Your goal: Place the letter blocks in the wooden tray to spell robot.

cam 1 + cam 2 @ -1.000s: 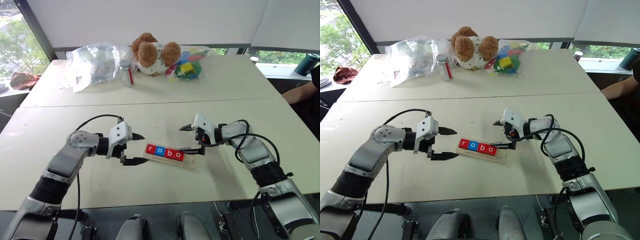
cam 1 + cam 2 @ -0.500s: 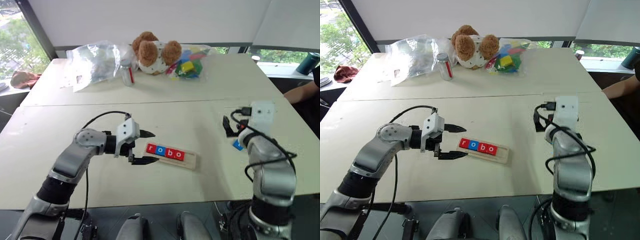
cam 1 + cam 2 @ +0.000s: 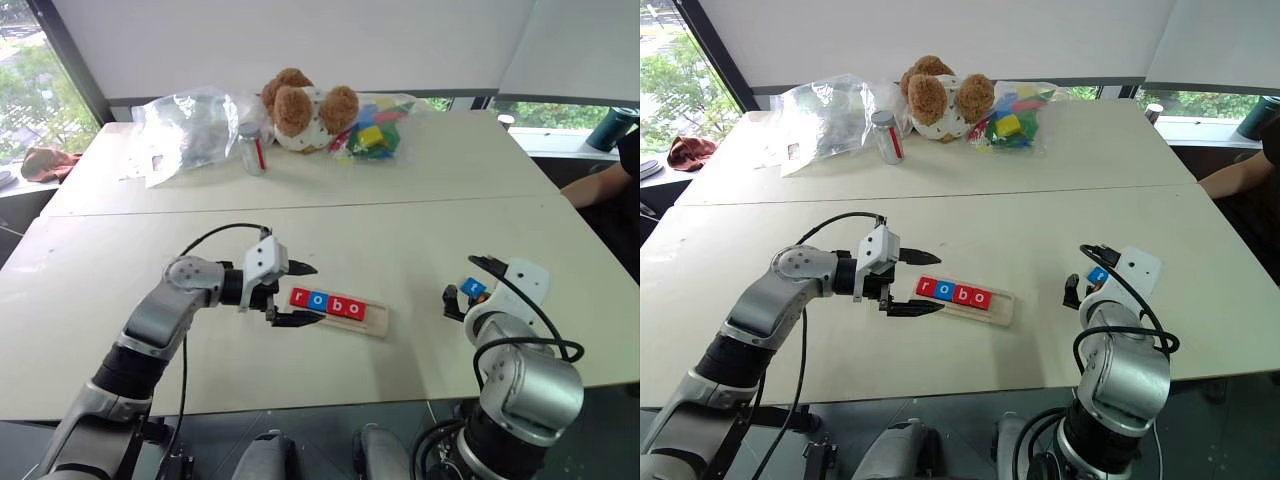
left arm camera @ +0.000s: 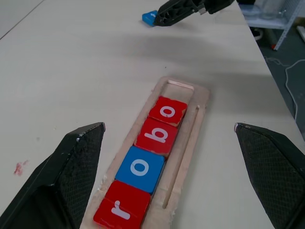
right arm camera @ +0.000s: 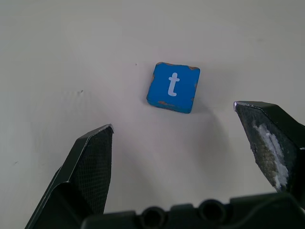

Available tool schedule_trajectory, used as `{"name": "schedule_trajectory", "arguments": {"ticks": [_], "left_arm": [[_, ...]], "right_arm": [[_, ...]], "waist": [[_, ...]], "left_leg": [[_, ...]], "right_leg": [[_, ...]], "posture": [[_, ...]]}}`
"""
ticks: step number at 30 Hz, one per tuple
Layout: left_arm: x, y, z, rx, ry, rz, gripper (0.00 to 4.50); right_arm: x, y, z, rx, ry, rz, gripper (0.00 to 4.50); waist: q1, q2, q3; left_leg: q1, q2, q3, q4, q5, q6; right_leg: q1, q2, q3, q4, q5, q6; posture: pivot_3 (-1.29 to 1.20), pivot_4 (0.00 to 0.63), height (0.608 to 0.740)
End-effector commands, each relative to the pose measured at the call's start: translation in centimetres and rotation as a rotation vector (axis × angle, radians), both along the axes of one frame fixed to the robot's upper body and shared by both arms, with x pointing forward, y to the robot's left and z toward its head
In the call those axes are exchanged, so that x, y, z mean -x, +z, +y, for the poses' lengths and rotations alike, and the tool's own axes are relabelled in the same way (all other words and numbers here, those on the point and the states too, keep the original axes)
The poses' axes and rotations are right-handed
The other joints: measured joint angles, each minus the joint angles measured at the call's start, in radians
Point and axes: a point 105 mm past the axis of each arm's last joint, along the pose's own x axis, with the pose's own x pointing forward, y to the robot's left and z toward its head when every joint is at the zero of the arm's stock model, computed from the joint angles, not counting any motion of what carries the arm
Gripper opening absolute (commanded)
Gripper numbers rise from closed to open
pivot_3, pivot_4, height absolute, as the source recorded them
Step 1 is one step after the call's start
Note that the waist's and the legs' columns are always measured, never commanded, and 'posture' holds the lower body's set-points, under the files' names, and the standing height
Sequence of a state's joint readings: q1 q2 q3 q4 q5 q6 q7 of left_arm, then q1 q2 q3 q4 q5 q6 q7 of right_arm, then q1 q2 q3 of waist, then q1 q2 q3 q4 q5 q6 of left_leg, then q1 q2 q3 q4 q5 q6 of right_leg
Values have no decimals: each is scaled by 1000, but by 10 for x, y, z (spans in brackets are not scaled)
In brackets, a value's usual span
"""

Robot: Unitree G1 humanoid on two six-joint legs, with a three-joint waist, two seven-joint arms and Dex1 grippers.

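Tray: wooden tray [image 3: 345,311] lies flat on the pale table [image 3: 400,240], near its front edge, and serves as the landmark for the lines below.
Letters in tray: four letter blocks sit in a row inside it, red r [image 4: 122,212], blue o [image 4: 140,168], red b [image 4: 157,136], red o [image 4: 167,110], touching one another; the slot past the last o [image 4: 179,86] is bare wood.
Fifth block: blue t block [image 5: 172,87] lies flat on the table, letter up, well apart from the tray, off its empty end toward the robot's right.
Left gripper: left gripper [image 3: 297,293] sits at the r end of the tray, fingers spread wide and holding nothing, one finger tip on either side of that end.
Right gripper: right gripper [image 5: 181,143] hangs above the t block, away from the tray's empty end, fingers wide apart and empty, the block lying ahead of the gap between them without contact.
Beyond the tray: teddy bear [image 3: 300,105], clear plastic bags [image 3: 185,125], a small jar [image 3: 252,148] and bagged coloured toy blocks [image 3: 372,132] at the far edge of the table.
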State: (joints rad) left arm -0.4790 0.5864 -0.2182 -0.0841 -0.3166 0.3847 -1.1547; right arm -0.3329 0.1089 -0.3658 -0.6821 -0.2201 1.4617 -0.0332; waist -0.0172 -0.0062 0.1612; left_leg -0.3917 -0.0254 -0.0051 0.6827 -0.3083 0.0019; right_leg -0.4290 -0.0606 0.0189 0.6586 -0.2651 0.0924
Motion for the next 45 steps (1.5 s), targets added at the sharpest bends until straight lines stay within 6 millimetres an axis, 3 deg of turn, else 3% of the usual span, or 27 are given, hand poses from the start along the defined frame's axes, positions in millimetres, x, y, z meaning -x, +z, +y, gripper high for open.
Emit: {"name": "schedule_trajectory", "arguments": {"ticks": [1, 6, 9, 13, 17, 21, 31, 37, 38, 41, 44, 45], "left_arm": [[2, 10, 2, 10, 4, -43, 4500], [3, 8, 5, 8, 27, -44, 4500], [4, 7, 6, 3, 34, -44, 4500], [4, 6, 8, 1, 42, -46, 4500], [2, 6, 7, 1, 43, -50, 4500], [-1, 6, 8, -9, 39, -56, 4500], [-4, 7, 8, -13, 38, -68, 4500], [-4, 8, 12, -19, 51, -68, 4500], [-4, 8, 13, -20, 54, -69, 4500], [-5, 10, 17, -23, 64, -74, 4500], [-7, 15, 24, -22, 72, -74, 4500], [-8, 17, 27, -22, 73, -74, 4500]], "right_arm": [[-11, 0, 0, -11, -6, -27, 4415], [-26, -15, -10, 10, -27, -7, 4415], [-31, -16, -12, 13, -34, -21, 3151], [-28, -18, -13, 14, -45, -10, 1133], [-29, -8, -9, 77, 26, -42, 1154], [-42, 17, 13, 164, 245, -136, 1154], [-53, 7, 46, 137, 353, -105, 1154], [-52, 7, 44, 161, 338, -72, 4204], [-51, 10, 41, 165, 334, -75, 4473], [-50, 28, 34, 202, 352, -119, 4473], [-56, 59, 35, 264, 537, -248, 4473], [-58, 68, 40, 298, 687, -293, 4473]], "waist": [[1, 0, 0], [-2, 0, 0], [-2, -1, 0], [1, -1, 0], [3, -1, 0], [-1, 0, 0], [0, 0, 0], [2, 0, 0], [2, 0, 0], [2, 0, 0], [3, 0, 0], [2, 0, 1]], "left_leg": [[0, 0, 0, 0, 0, 0], [1, 0, 0, 0, 0, 0], [1, 0, 0, 0, 0, 0], [1, 0, -1, 0, 0, 0], [1, 0, -1, 0, 0, 0], [1, 0, -1, 0, 0, 0], [1, 1, -1, -1, 0, 0], [0, 1, -1, -1, 0, 1], [0, 1, -1, -1, 0, 1], [0, 1, -1, -1, 0, 1], [-1, 1, -1, -1, -1, 1], [-1, 1, 0, -1, -1, 1]], "right_leg": [[0, 0, 0, 0, 0, 0], [1, 0, 0, 0, 0, 0], [2, -1, 0, 0, 0, 0], [2, -1, 0, 0, 0, 0], [2, -2, 0, 0, 0, 0], [2, -1, 0, -2, 0, 0], [2, 0, 0, -3, 0, 0], [2, -1, 0, -4, 0, 0], [2, -1, 0, -4, 0, 0], [2, -1, 0, -4, 0, 0], [2, -1, -1, -5, 0, 0], [2, -1, -1, -6, 0, 0]], "posture": [[0, 150, 740], [0, 150, 740], [0, 150, 740], [0, 150, 740], [0, 150, 740], [0, 150, 740], [0, 150, 740], [0, 150, 740], [0, 150, 740], [0, 150, 740], [0, 150, 740], [0, 150, 740]]}}
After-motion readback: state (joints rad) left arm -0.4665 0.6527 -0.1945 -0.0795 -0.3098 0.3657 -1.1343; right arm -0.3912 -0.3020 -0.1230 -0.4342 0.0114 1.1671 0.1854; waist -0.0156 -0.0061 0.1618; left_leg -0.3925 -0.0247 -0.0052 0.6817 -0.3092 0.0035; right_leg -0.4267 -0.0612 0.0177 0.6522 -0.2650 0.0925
